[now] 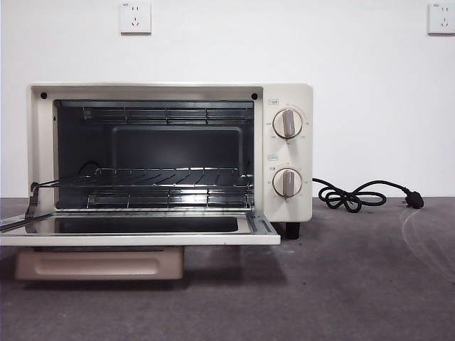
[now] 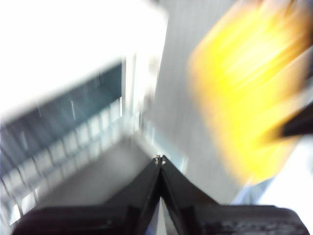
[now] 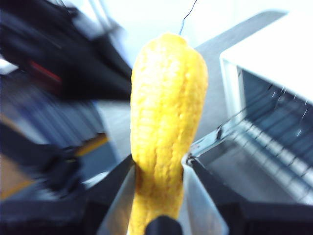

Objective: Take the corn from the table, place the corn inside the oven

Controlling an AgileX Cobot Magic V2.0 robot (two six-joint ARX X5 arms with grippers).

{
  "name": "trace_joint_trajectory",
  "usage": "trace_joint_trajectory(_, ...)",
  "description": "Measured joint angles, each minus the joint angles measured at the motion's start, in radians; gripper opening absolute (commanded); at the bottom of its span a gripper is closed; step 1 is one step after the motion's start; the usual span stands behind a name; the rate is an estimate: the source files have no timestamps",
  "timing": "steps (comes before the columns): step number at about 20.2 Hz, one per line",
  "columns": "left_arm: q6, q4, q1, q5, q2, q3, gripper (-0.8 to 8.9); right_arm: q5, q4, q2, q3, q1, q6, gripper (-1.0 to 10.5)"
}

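Toaster oven [image 1: 170, 153] sits on the dark grey table [image 1: 355, 284], door [image 1: 138, 229] folded down flat, wire rack [image 1: 167, 183] bare inside. Two knobs [image 1: 287, 123] on its right panel; black power cord [image 1: 355, 195] coiled beside it, two wall sockets [image 1: 136, 17] above. Right gripper [image 3: 157, 169] clamps the corn [image 3: 166, 122], cob upright between the jaws, near the open door. Left gripper [image 2: 159, 159] pinched closed, empty; view blurred, corn [image 2: 249, 98] a yellow smear.

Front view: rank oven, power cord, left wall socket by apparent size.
1. oven, largest by far.
2. power cord.
3. left wall socket, smallest, though it sits farther back on the wall, so true size is unsure.
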Motion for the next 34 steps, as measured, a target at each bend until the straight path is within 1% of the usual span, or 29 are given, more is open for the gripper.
trace_joint_trajectory(2,-0.012,0.053,0.000,-0.025,-0.105,0.000,-0.06,0.108,0.056,0.068,0.000,0.063,-0.074,-0.1)
trace_joint_trajectory(5,-0.019,0.074,0.000,-0.134,-0.242,0.000,-0.06,0.256,0.135,0.185,0.000,0.146,-0.219,-0.2)
trace_joint_trajectory(8,-0.019,0.066,0.000,-0.214,-0.326,0.000,-0.06,0.332,0.186,0.264,0.000,0.186,-0.310,-0.1)
trace_joint_trajectory(11,-0.019,0.037,0.000,-0.266,-0.378,0.000,-0.06,0.420,0.233,0.336,0.000,0.217,-0.405,-0.2)
trace_joint_trajectory(16,-0.026,-0.027,0.000,-0.317,-0.422,0.000,-0.06,0.562,0.313,0.442,0.002,0.241,-0.578,-0.2)
trace_joint_trajectory(19,-0.031,-0.068,0.000,-0.326,-0.423,0.000,-0.06,0.642,0.367,0.502,0.011,0.245,-0.696,-0.2)
trace_joint_trajectory(21,-0.037,-0.087,0.000,-0.335,-0.421,0.000,-0.06,0.704,0.436,0.544,0.013,0.244,-0.781,-0.2)
trace_joint_trajectory(23,-0.041,-0.089,0.000,-0.338,-0.420,0.000,-0.06,0.749,0.516,0.587,0.014,0.235,-0.866,-0.2)
trace_joint_trajectory(27,-0.044,-0.089,0.000,-0.341,-0.421,0.000,-0.06,0.758,0.632,0.643,0.015,0.212,-0.990,-0.2)
trace_joint_trajectory(30,-0.044,-0.090,0.000,-0.343,-0.421,0.000,-0.06,0.766,0.642,0.680,0.040,0.193,-1.041,-0.2)
trace_joint_trajectory(34,-0.045,-0.090,0.000,-0.343,-0.421,0.000,-0.06,0.811,0.644,0.739,0.082,0.159,-1.070,-0.2)
